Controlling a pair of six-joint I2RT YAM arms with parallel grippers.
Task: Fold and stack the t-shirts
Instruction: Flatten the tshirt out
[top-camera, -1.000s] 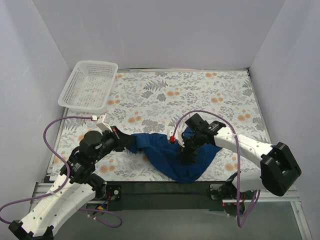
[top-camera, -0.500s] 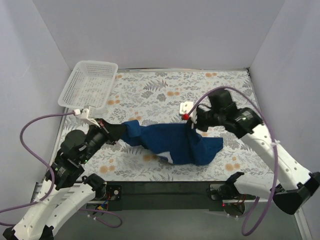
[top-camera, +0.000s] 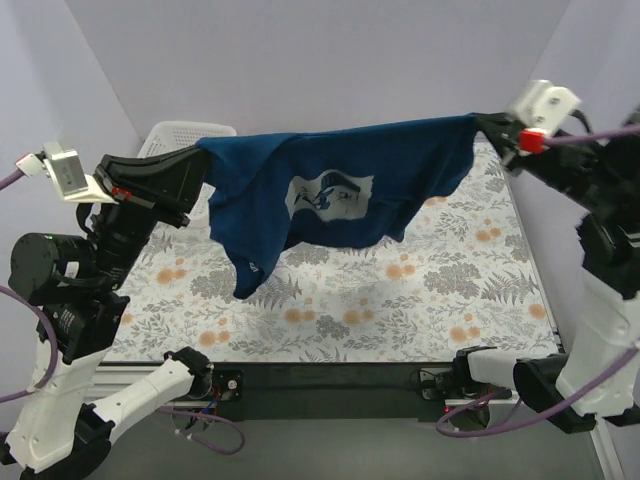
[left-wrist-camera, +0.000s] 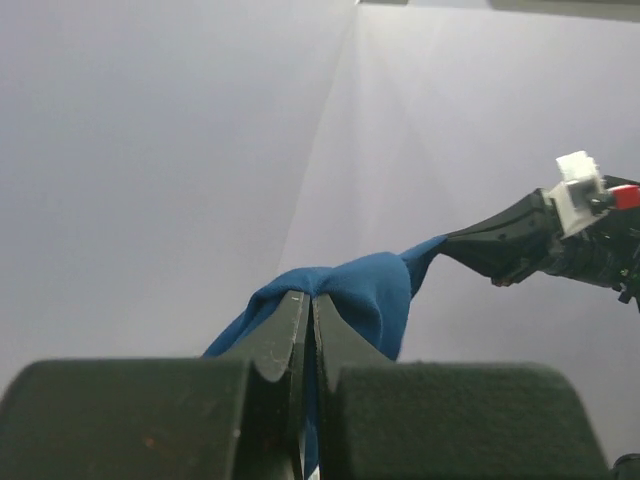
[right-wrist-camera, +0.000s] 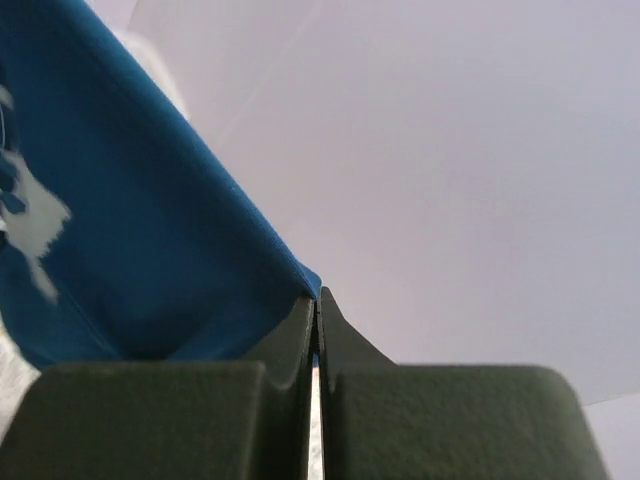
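Note:
The navy-blue t-shirt hangs stretched in the air between both arms, high above the table, its light grey print facing the top camera. My left gripper is shut on its left corner, and the cloth bunches over the jaws in the left wrist view. My right gripper is shut on its right corner; the shirt fills the left of the right wrist view. A loose part droops lowest at the left.
The floral tablecloth lies below the shirt. The white mesh basket stands at the back left, partly hidden by the left arm and shirt. Grey walls close the back and sides.
Both arms have lifted the shirt off the table and pulled apart. It went from a crumpled heap near the front edge to a spread sheet hanging in the air.

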